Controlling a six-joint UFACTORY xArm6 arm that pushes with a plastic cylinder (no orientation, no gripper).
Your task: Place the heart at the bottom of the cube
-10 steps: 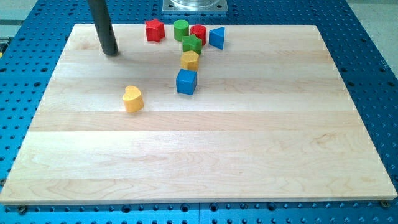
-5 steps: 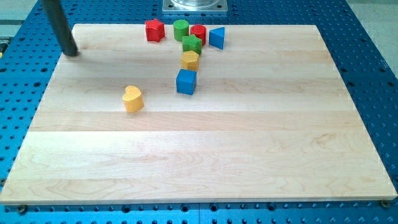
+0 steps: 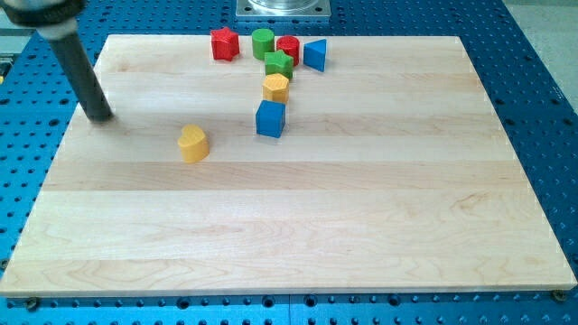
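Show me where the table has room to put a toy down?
Everything below the yellow heart and blue cube is bare, down to the board's bottom edge. The view's right side is bare too. It is crowded at the top, around the green block. My tip stands left of the heart.

Wooden board (image 3: 298,226) on blue perforated table (image 3: 542,81)

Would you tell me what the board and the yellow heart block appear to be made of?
The board looks like pale wood with a smooth matte finish: grain lines and plank seams show. The yellow heart block has flat, even colour with no grain, so painted wood or plastic; I cannot tell which.
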